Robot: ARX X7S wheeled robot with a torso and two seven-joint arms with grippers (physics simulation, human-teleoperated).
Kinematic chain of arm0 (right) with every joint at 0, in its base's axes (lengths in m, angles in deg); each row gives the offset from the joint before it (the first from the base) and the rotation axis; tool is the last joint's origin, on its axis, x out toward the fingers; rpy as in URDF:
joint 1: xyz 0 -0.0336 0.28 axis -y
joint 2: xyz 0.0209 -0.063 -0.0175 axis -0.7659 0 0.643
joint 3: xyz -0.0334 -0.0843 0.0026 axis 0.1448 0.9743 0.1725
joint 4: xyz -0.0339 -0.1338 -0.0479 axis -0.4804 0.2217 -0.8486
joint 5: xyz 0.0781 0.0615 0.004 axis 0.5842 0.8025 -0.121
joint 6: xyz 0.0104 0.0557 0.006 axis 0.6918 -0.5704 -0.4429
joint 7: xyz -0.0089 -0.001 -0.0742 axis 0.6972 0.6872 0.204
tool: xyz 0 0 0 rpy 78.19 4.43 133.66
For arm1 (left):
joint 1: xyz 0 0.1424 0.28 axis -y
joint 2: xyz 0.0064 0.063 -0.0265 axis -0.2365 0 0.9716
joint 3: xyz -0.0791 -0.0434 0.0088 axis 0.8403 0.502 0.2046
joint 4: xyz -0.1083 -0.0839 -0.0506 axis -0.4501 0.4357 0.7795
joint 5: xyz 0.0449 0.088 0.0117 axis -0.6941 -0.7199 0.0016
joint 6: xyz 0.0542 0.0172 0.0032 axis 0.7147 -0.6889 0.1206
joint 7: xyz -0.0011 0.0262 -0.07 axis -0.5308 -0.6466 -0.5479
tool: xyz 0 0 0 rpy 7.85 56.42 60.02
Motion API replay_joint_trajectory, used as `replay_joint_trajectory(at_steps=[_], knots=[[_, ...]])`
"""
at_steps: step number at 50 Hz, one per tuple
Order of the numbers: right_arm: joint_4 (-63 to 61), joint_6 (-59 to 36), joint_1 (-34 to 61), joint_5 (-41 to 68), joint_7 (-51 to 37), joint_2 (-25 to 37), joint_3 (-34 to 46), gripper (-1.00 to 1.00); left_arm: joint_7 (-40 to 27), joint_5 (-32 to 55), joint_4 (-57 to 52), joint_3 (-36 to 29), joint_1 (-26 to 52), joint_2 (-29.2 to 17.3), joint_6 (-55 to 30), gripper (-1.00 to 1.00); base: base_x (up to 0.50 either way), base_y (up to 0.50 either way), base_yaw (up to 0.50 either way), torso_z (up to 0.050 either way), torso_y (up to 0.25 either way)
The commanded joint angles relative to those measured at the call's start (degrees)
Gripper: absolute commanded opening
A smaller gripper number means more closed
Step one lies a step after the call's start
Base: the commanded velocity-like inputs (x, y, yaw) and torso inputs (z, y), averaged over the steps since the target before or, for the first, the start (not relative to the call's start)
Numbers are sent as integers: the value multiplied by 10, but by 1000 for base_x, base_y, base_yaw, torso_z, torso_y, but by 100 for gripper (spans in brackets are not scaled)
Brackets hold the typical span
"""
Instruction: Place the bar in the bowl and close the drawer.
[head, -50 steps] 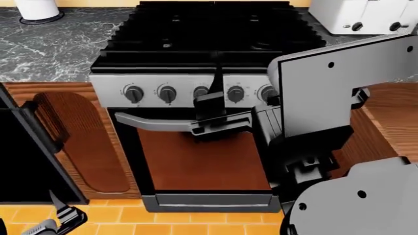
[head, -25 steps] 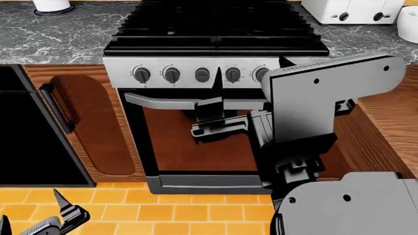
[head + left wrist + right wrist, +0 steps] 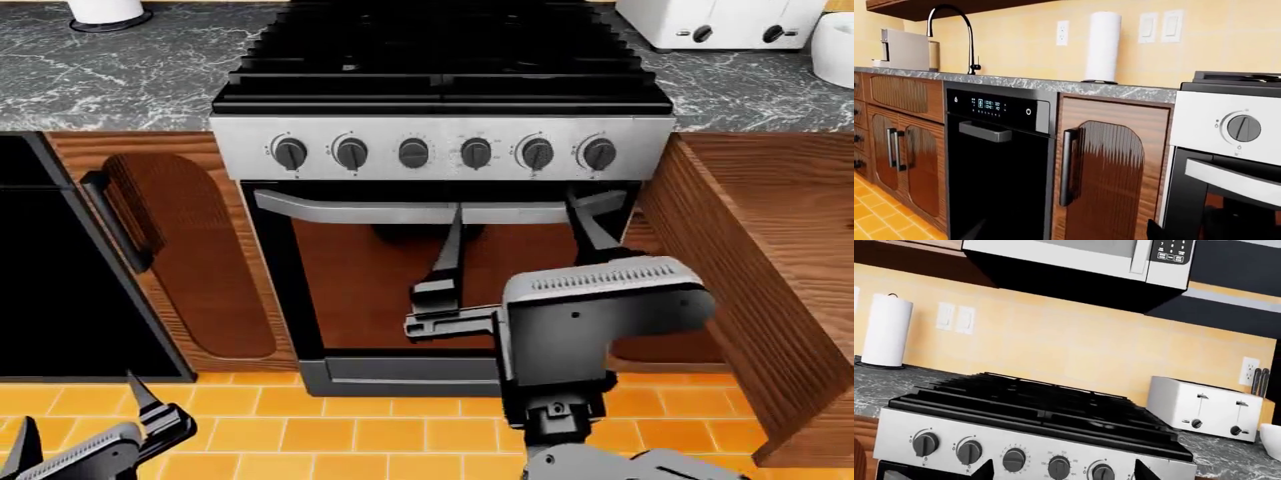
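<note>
- At right of the head view, the drawer [image 3: 767, 290] stands pulled open beside the stove [image 3: 441, 90].
- Right end effector [image 3: 514, 245] is spread open, empty.
- Low left, left end effector [image 3: 87, 425] also open.
- Bowl [image 3: 834, 45] sits on the surface at upper right corner.

From the head we look steeply down on the stove [image 3: 441, 70]. Our left wrist camera sits low, facing along the cabinet fronts toward the dishwasher [image 3: 997, 160]. Our right wrist camera faces the backsplash, sharing stove knobs and toaster [image 3: 1204, 407] with the head view.
</note>
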State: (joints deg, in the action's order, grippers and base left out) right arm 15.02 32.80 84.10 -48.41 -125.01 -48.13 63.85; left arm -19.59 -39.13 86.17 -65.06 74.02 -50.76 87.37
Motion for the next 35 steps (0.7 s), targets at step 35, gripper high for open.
replay_joint_trajectory(at_steps=[35], knots=[[178,316,-190,-197,34,30,99,100,1,-19,-31,-31,33,-11,-62,100,0,0,0,0,0]])
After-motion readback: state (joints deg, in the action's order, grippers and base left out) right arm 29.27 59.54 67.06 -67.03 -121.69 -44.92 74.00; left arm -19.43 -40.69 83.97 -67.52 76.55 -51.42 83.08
